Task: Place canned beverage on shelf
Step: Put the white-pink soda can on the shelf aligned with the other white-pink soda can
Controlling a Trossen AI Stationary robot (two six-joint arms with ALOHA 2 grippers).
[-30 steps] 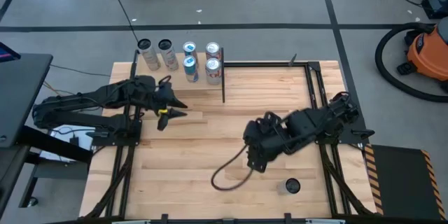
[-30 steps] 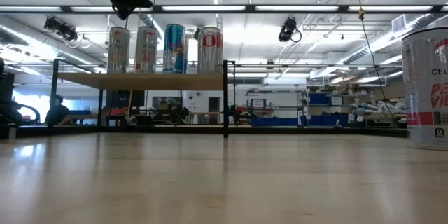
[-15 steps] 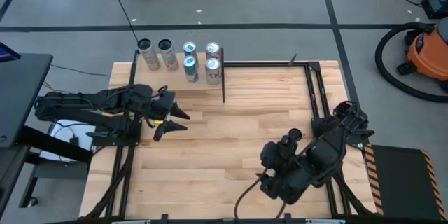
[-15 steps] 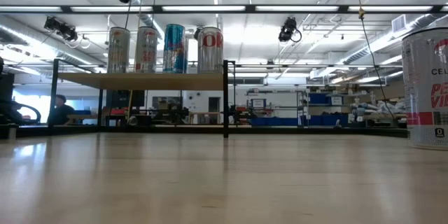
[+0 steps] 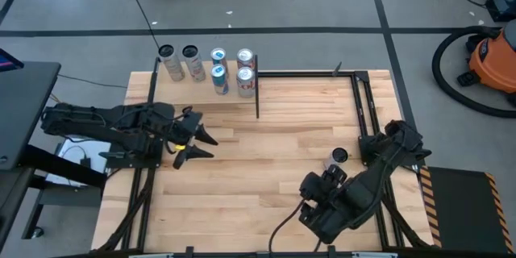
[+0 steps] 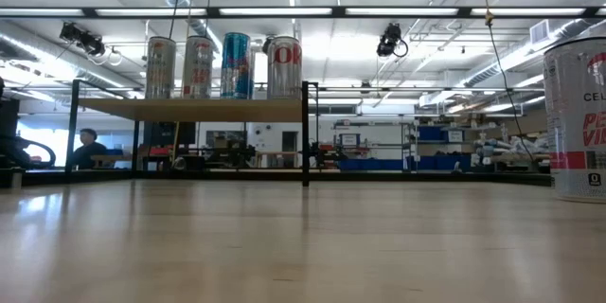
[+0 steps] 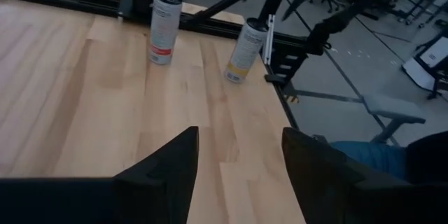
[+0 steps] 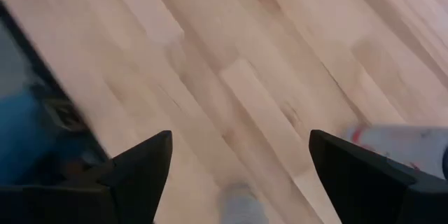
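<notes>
The left arm lies along the table's left edge, and its left gripper (image 5: 196, 143) hovers over the wooden tabletop (image 5: 258, 169) with its two fingers (image 7: 164, 171) spread apart and nothing between them. Farther back, at the table's far left corner, the shelf (image 6: 189, 108) stands raised on thin black rods. It carries six cans: two slim silver ones (image 5: 167, 55) toward the left, then two blue-and-white cans (image 5: 218, 74), then two silver-and-red cans (image 5: 245, 71) nearest the shelf's right post. In the low view four of these show side by side on the pale panel, all upright. Right of centre, one more canned beverage (image 5: 337, 158) stands upright on the tabletop, well apart from the shelf; the low view shows it as a large white-and-red can (image 6: 578, 118) at the right edge. Just beside it, toward the near right corner, the right gripper (image 5: 324, 179) is released, its fingers (image 8: 136, 175) wide apart over bare planks and holding nothing. A person (image 6: 88, 149) sits in the room beyond the table.
</notes>
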